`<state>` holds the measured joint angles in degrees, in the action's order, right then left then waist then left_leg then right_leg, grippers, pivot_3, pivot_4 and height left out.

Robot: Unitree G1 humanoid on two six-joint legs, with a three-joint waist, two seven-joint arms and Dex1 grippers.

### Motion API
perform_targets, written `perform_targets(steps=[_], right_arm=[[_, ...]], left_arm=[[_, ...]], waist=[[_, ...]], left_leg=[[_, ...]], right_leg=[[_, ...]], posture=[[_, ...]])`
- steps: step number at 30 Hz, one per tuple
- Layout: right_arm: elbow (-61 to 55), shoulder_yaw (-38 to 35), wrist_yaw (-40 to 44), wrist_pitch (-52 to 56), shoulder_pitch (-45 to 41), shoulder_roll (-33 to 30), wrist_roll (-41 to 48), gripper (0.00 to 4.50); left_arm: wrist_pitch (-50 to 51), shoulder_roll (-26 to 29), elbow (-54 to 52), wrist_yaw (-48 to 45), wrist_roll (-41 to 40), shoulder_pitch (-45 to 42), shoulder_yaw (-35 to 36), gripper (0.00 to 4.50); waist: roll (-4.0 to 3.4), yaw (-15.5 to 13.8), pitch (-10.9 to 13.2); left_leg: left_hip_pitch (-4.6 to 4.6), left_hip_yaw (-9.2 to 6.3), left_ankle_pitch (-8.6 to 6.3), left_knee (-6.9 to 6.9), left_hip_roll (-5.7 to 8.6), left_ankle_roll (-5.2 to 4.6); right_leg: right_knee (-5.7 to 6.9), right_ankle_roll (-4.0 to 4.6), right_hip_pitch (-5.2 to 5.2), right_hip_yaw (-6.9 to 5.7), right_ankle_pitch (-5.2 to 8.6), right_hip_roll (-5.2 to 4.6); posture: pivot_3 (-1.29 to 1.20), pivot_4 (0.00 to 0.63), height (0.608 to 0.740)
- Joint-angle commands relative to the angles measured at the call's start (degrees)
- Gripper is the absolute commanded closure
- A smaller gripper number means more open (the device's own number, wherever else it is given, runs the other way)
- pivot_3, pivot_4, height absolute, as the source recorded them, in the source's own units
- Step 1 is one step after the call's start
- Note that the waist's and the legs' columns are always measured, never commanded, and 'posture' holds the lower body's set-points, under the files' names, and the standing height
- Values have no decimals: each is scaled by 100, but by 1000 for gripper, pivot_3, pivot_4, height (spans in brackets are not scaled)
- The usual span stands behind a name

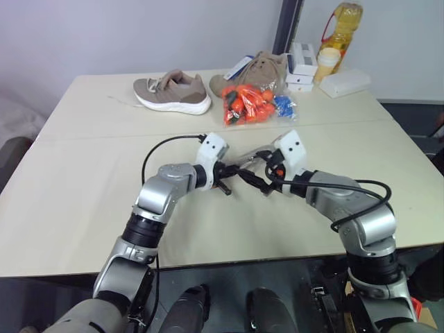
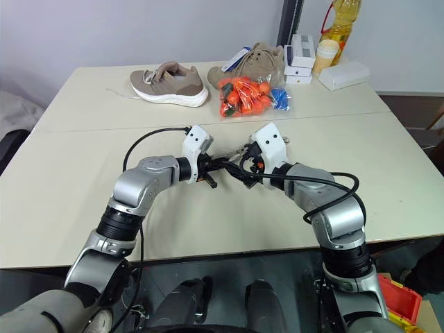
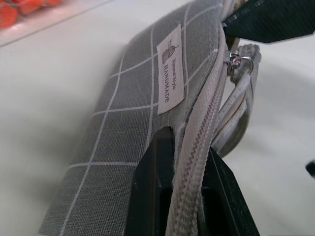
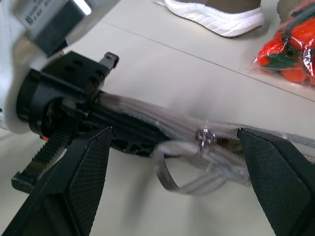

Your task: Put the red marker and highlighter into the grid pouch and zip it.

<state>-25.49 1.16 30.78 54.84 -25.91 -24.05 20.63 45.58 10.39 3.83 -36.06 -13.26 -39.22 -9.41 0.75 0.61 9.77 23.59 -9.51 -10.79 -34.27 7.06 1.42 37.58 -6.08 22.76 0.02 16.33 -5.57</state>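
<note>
Above the table (image 1: 83, 208), the left gripper (image 3: 189, 196) clamps its fingers on the zipper edge of the pouch (image 3: 133, 142), while the right gripper (image 4: 172, 162) holds its fingers wide apart, the zipper pull (image 4: 204, 136) and cord loop (image 4: 182, 179) between them.

A pale beige bench (image 1: 83, 201) carried everything. Along its far side lay a tan shoe (image 1: 172, 91), a second tan shoe (image 1: 258, 71), a clear bag of orange-red items (image 1: 246, 104), white boxes (image 1: 302, 64), an oil bottle (image 1: 340, 31) and a white case (image 1: 345, 82).
</note>
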Motion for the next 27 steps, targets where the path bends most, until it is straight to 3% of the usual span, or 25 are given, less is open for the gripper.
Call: perform_targets(steps=[1, 8, 13, 19, 22, 27], right_arm=[[-580, -355, 345, -185, 218, -193, 461, 314], [-626, -680, 311, -1, 657, -235, 971, 314], [142, -742, -701, 85, 409, 553, 812, 314], [473, -773, -1240, 65, 174, 1185, 904, 314], [480, -837, -1307, 114, 143, 1325, 1033, 1167], [550, -916, -1411, 143, 109, 1247, 1077, 3781]], left_arm=[[-181, -20, -178, 105, -103, -51, 198, 4500], [-259, -92, -148, 185, -235, -41, 303, 4500], [-260, -104, -187, 184, -257, -18, 266, 4500], [-285, -104, -158, 201, -254, -18, 248, 4500], [-277, -97, -184, 228, -257, 7, 250, 4500], [-282, -67, -232, 273, -259, 83, 243, 4500]], waist=[[0, -3, 0], [0, 6, 0], [0, 9, 0], [-1, 8, 0], [-1, 4, 0], [-2, 15, -1]], left_leg=[[0, 0, 0, 0, 0, 0], [0, 0, 0, 0, -1, 0], [-1, 0, 0, 0, -2, 0], [0, 1, 1, 1, -1, 0], [0, 1, 1, 1, 0, 0], [-1, 0, 0, 1, 0, 0]], right_leg=[[0, 0, -1, 0, 0, 0], [-1, 0, -1, 0, 0, -1], [0, 1, 1, 1, -1, -1], [0, 1, 2, 3, 0, 0], [0, 1, 2, 3, 0, 1], [0, 1, 2, 3, 0, 2]], posture=[[0, 150, 740], [0, 150, 740], [0, 150, 740], [0, 150, 740], [0, 150, 740], [0, 150, 740]])
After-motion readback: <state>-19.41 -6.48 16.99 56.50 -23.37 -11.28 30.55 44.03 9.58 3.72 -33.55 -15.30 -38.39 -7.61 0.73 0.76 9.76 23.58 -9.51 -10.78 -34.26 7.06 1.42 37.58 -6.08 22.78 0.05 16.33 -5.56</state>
